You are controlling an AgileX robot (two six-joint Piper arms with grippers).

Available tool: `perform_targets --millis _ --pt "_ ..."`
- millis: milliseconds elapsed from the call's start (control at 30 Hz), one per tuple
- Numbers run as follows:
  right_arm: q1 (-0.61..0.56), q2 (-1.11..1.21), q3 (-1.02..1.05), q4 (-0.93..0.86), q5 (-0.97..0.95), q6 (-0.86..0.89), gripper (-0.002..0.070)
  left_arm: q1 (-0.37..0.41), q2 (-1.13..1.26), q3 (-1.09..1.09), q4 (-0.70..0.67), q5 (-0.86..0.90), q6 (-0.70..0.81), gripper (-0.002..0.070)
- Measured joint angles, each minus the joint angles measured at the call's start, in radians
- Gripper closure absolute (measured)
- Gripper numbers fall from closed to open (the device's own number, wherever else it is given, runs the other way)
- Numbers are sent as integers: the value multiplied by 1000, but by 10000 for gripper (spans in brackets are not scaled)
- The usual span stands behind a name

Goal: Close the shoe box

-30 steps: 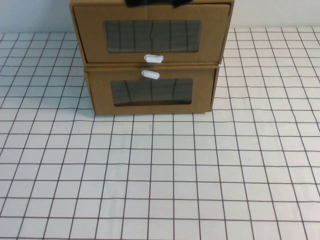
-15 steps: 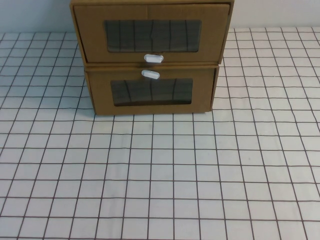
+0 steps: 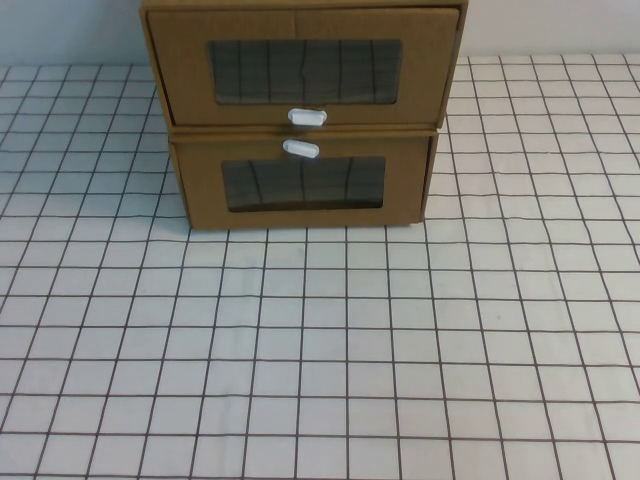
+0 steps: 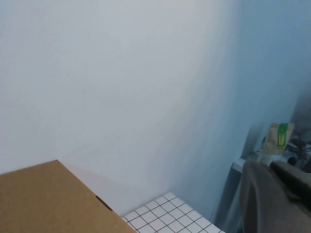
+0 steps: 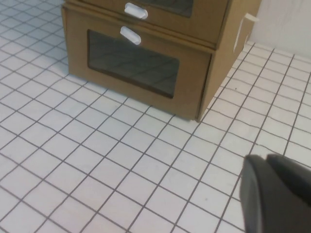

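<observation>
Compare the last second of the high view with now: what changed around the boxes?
A dark object that sat at the top edge of the upper shoe box a second ago is gone from the high view. The upper box, the lower box and both white handles have not shifted. Neither tool shows in the high view; a dark part of each shows at the edge of its own wrist view.

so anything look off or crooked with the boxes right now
Nothing stands out. The shoe box sits squarely on the lower box, its drawer front looking about flush, both windows intact. The left gripper is up beside the stack's top; the right gripper is low over the table, away from the boxes.
</observation>
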Motion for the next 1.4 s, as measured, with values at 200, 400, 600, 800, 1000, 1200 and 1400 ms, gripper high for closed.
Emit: perform_targets --millis 200,400,600,800,1000,1200,1400 --pt "0 -97 107 2 -115 0 689 0 -4 0 -2 0 13 680" --pt "0 -103 109 -15 -128 0 689 -13 -4 0 37 0 39 680" --pt "0 -103 110 -65 -128 0 689 -93 -40 24 214 4 66 680" --pt "0 -103 110 -110 -128 0 689 -128 -175 290 380 2 89 680" --pt "0 -103 110 -118 -128 0 689 -170 -355 753 532 0 153 680" --pt "0 -103 110 -119 -103 0 689 -170 -569 1223 580 -136 172 680" --pt "0 -103 110 -120 -70 0 689 -170 -782 1639 580 -414 172 680"
